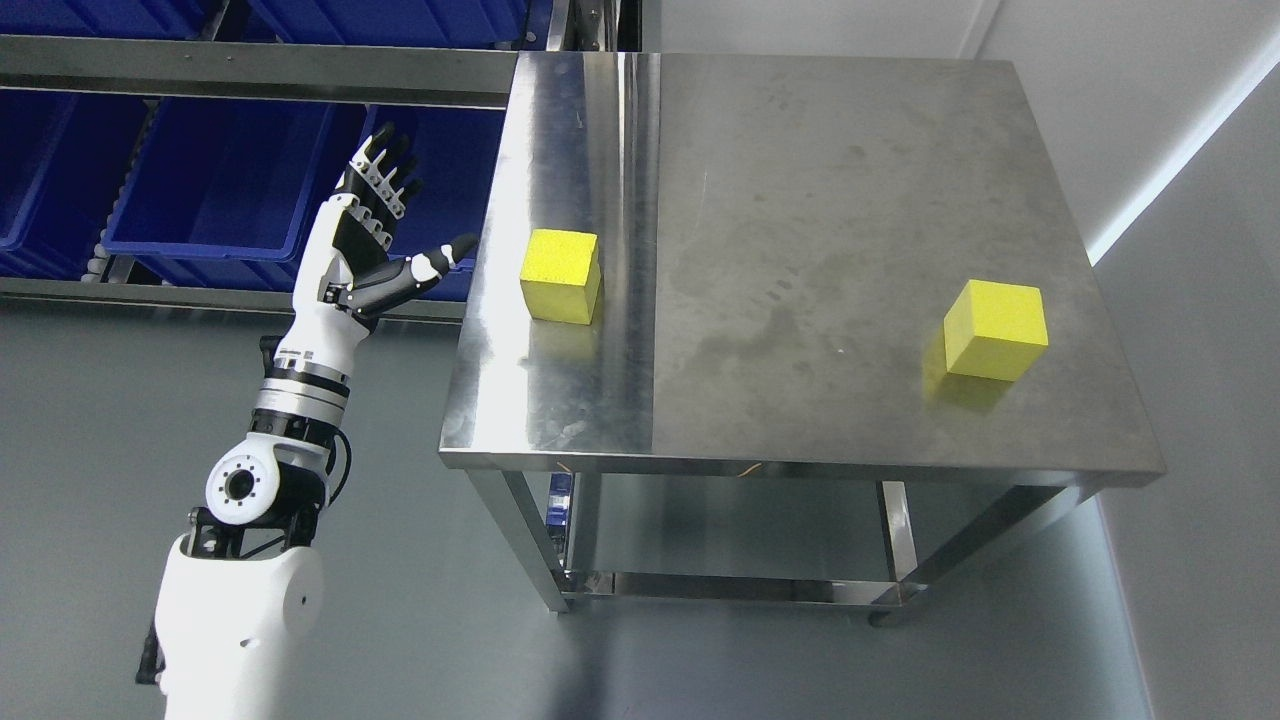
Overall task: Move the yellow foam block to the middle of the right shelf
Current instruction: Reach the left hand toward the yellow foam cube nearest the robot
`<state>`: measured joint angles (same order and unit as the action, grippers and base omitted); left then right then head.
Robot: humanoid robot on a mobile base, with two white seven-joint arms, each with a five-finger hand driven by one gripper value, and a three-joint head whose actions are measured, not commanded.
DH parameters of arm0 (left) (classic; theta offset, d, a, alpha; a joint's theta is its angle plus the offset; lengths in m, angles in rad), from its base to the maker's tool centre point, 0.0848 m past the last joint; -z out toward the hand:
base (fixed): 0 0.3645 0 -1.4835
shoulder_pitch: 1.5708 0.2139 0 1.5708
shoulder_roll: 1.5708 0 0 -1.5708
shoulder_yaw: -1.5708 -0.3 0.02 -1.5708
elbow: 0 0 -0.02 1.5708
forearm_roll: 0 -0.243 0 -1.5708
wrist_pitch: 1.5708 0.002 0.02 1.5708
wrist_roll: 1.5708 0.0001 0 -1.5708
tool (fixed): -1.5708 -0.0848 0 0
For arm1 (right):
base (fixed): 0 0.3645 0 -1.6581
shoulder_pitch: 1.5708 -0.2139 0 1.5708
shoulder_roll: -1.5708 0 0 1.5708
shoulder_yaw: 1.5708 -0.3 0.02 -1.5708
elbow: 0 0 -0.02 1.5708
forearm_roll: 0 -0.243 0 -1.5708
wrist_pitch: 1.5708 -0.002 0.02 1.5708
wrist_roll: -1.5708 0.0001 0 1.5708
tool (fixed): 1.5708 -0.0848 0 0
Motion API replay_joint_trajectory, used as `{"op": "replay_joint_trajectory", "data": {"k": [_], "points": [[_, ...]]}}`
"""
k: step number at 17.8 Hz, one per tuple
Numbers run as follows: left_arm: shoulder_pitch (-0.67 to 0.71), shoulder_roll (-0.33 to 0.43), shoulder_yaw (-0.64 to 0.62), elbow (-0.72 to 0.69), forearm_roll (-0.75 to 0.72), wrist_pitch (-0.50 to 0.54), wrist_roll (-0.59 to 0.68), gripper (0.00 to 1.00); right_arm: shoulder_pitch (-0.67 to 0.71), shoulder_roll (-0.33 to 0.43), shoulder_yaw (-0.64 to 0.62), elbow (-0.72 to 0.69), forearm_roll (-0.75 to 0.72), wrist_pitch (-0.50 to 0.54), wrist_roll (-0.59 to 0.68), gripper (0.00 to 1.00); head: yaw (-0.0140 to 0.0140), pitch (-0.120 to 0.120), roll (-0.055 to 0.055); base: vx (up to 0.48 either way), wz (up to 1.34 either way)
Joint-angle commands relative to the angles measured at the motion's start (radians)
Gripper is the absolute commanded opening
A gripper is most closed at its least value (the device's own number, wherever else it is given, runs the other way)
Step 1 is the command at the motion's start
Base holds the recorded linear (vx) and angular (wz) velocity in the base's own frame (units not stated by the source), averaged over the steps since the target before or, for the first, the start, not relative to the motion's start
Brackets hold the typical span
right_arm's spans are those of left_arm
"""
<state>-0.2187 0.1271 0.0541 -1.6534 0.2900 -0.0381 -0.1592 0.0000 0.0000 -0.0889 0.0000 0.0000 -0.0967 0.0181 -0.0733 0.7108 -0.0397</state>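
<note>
Two yellow foam blocks rest on a steel table [800,150]. One yellow block [561,275] sits near the table's left edge; the other yellow block [995,329] sits near the right edge. My left hand [385,225] is raised just off the table's left side, fingers spread and thumb pointing toward the left block, holding nothing. A short gap separates the thumb tip from that block. My right arm does not show.
Blue storage bins [230,180] fill a metal rack [250,70] behind my left hand, at the upper left. The table has a lower frame rail [730,588]. Grey floor lies to the left and in front of the table; a pale wall stands at right.
</note>
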Motion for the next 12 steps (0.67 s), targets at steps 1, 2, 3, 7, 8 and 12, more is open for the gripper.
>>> {"op": "replay_joint_trajectory", "data": {"k": [1, 2, 3, 7, 8, 12], "points": [[0.001, 0.014, 0.004, -0.003, 0.001, -0.002, 0.0, 1.0, -0.002, -0.017, 0.0, -0.017, 0.0, 0.0, 0.0, 1.0, 0.0, 0.0, 0.0, 0.0, 0.0], [0.001, 0.017, 0.007, -0.003, 0.001, -0.014, 0.0, 1.0, -0.002, -0.017, 0.0, -0.017, 0.0, 0.0, 0.0, 1.0, 0.0, 0.0, 0.0, 0.0, 0.0], [0.002, 0.023, 0.007, -0.003, 0.001, -0.029, 0.0, 1.0, -0.002, -0.017, 0.0, -0.017, 0.0, 0.0, 0.0, 1.0, 0.0, 0.0, 0.0, 0.0, 0.0], [0.048, 0.084, 0.009, -0.003, 0.001, -0.113, -0.144, 1.0, -0.002, -0.017, 0.0, -0.017, 0.0, 0.0, 0.0, 1.0, 0.0, 0.0, 0.0, 0.001, -0.01], [0.064, 0.094, 0.013, -0.002, 0.001, -0.127, -0.196, 1.0, -0.002, -0.017, 0.0, -0.017, 0.0, 0.0, 0.0, 1.0, 0.0, 0.0, 0.0, 0.0, 0.0], [0.067, 0.138, 0.001, 0.029, -0.053, -0.124, -0.313, 0.96, -0.003, -0.017, 0.0, -0.017, 0.0, 0.0, 0.0, 1.0, 0.0, 0.0, 0.0, -0.009, -0.04]]}}
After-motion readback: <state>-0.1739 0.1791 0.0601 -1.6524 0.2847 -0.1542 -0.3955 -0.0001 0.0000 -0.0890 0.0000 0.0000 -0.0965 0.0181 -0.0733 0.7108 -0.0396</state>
